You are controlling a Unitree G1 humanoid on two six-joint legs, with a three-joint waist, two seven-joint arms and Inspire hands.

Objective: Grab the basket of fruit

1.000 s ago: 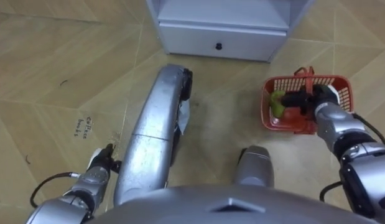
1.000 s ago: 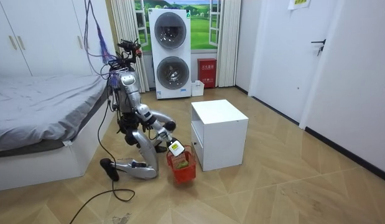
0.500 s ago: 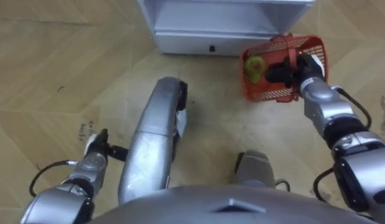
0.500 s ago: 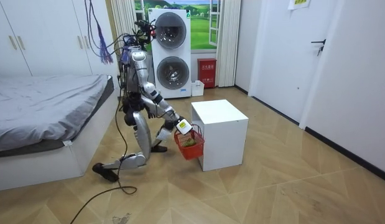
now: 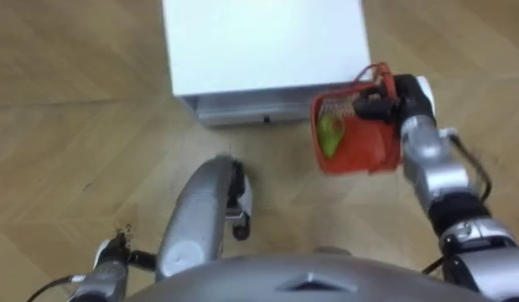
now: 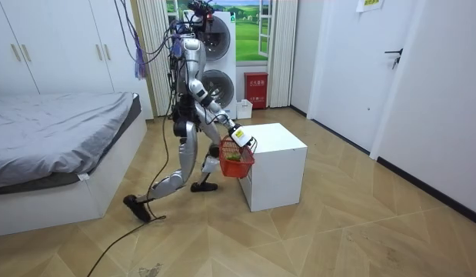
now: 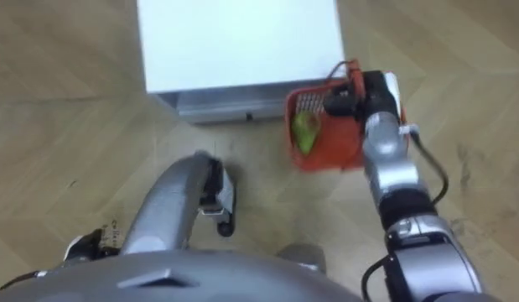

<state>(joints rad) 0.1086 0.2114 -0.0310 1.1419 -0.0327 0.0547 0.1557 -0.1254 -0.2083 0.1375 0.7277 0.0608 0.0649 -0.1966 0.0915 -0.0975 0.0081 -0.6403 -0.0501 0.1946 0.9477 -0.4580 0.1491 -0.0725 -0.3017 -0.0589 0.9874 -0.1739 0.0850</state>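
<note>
Our right hand (image 5: pixel 391 101) curls round the handle of the red basket (image 5: pixel 368 151), holding it off the floor against the front corner of the white cabinet (image 5: pixel 259 42). A green fruit (image 5: pixel 329 134) lies inside. Our left hand (image 5: pixel 111 254) hangs low; it is open.

writing on the floor by the left hand, lettering on the red box by the wall

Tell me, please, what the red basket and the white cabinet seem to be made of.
The basket is probably plastic, red and matte: its walls show a moulded open lattice. The cabinet is likely painted or laminated board, white and smooth: its top is flat and even, with no grain visible.
</note>
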